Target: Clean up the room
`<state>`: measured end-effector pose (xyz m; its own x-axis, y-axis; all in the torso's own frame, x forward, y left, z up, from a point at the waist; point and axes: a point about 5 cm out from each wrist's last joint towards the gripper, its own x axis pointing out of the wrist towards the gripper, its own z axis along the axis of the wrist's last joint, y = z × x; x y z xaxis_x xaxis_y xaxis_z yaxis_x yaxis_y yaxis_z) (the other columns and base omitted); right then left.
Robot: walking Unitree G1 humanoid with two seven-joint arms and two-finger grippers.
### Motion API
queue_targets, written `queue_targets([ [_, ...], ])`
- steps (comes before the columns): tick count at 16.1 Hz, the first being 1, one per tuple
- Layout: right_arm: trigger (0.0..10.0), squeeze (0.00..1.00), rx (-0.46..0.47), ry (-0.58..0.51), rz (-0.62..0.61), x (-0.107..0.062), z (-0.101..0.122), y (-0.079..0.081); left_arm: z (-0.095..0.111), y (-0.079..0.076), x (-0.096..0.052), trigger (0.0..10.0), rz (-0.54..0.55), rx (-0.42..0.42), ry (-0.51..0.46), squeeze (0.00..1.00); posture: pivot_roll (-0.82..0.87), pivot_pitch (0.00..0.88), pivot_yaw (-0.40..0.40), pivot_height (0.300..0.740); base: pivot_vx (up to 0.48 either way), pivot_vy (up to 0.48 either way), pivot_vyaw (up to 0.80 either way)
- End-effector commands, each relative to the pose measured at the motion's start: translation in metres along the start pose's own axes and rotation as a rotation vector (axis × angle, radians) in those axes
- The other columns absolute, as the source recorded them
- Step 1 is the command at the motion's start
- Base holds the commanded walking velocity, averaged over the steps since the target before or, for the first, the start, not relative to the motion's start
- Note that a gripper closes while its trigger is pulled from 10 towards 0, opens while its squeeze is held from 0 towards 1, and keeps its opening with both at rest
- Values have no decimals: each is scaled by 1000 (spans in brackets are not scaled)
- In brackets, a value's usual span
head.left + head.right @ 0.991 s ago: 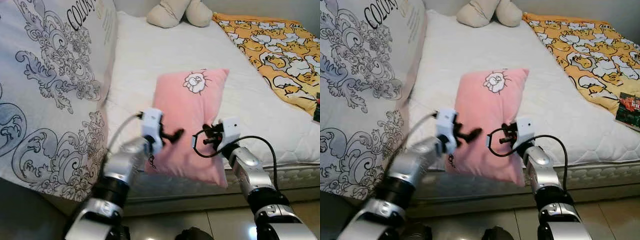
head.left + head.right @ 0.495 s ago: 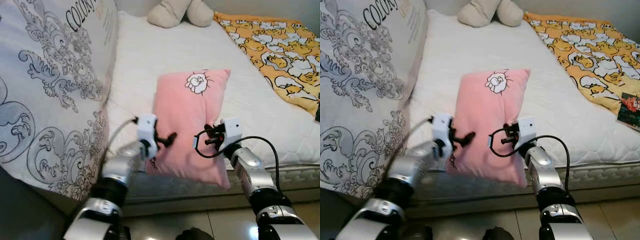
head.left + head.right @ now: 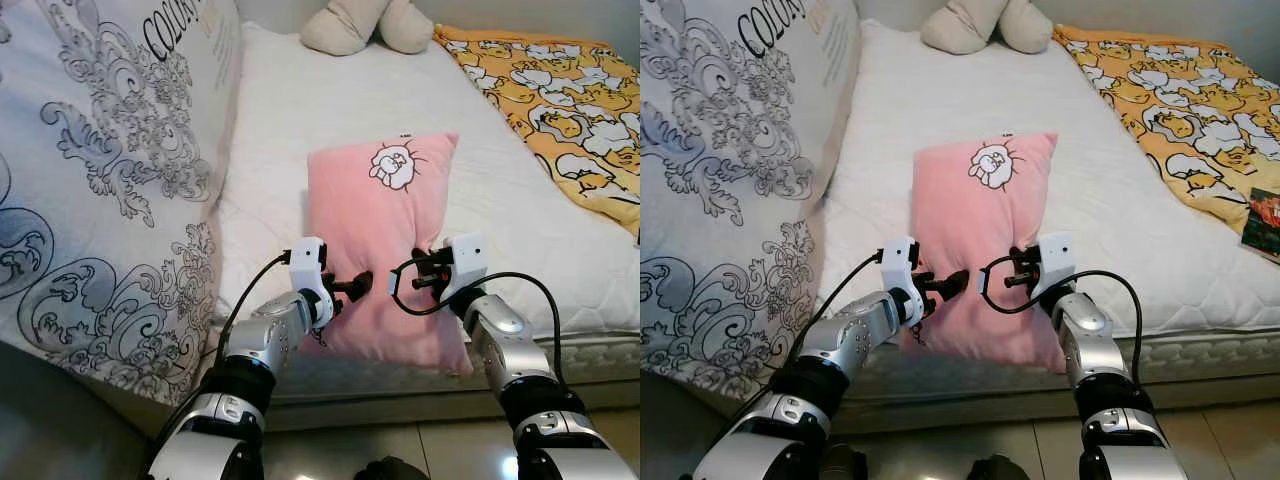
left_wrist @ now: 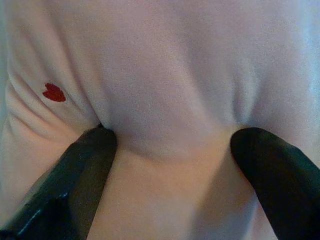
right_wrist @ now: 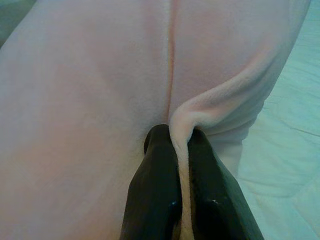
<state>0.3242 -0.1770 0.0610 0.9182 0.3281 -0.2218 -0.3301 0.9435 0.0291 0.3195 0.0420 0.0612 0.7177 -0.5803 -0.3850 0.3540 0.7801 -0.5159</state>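
A pink pillow [image 3: 380,230] with a small cartoon print lies lengthwise on the white mattress [image 3: 290,110], its near end at the bed's front edge. My left gripper [image 3: 355,285] is at the pillow's near left side. It is open, and its two black fingers [image 4: 90,160] are spread wide and press into the fabric. My right gripper [image 3: 415,280] is at the pillow's near right side, shut on a raised fold of the pillow [image 5: 182,120].
A big white cushion [image 3: 110,170] with black ornament print leans along the bed's left side. A beige plush toy [image 3: 365,25] sits at the far end. A yellow patterned blanket [image 3: 570,110] covers the right side, with a booklet [image 3: 1265,215] beside it. Tiled floor [image 3: 430,445] lies below.
My left arm has dropped lower and swung in, and its fingers now dig into the pillow's left side. The right gripper keeps its pinch on the fold.
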Motion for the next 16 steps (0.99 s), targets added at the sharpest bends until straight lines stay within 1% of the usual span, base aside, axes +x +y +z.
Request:
queue_targets([
  [1, 0, 0, 1, -1, 27, 1, 1, 5, 6, -19, 8, 0, -81, -4, -16, 0, 44, 0, -46, 697, 0, 0, 0],
  [3, 0, 0, 1, 3, 30, 1, -1, 6, 10, -20, 7, 0, -115, 6, -36, 0, 46, 0, -48, 697, 0, 0, 0],
  [5, 0, 0, -1, 6, 31, 1, -1, 6, 8, -17, 7, 0, -90, 23, -30, 0, 44, 0, -48, 697, 0, 0, 0],
  [6, 0, 0, -1, 7, 30, 1, -1, 6, 8, -12, 7, 0, -47, 6, -49, 0, 44, 0, -48, 697, 0, 0, 0],
  [7, 0, 0, -2, 8, 30, 1, -2, 6, 8, -11, 6, 0, -50, -16, -61, 0, 41, 0, -49, 697, 0, 0, 0],
  [10, 0, 0, 2, 10, 27, 0, -2, 6, 8, -14, 7, 0, -73, -49, -72, 0, 39, 0, -48, 697, 0, 0, 0],
  [11, 0, 0, 3, 10, 26, 0, -3, 6, 9, -16, 7, 0, -96, -62, -80, 0, 38, 0, -47, 697, 0, 0, 0],
  [14, 0, 0, 6, 15, 25, -1, -5, 7, 8, -17, 7, 0, -95, -62, -76, 0, 37, 0, -47, 697, 0, 0, 0],
  [16, 0, 0, 8, 17, 22, -1, -5, 6, 9, -18, 7, 0, -104, -47, -79, 0, 37, 0, -46, 697, 0, 0, 0],
])
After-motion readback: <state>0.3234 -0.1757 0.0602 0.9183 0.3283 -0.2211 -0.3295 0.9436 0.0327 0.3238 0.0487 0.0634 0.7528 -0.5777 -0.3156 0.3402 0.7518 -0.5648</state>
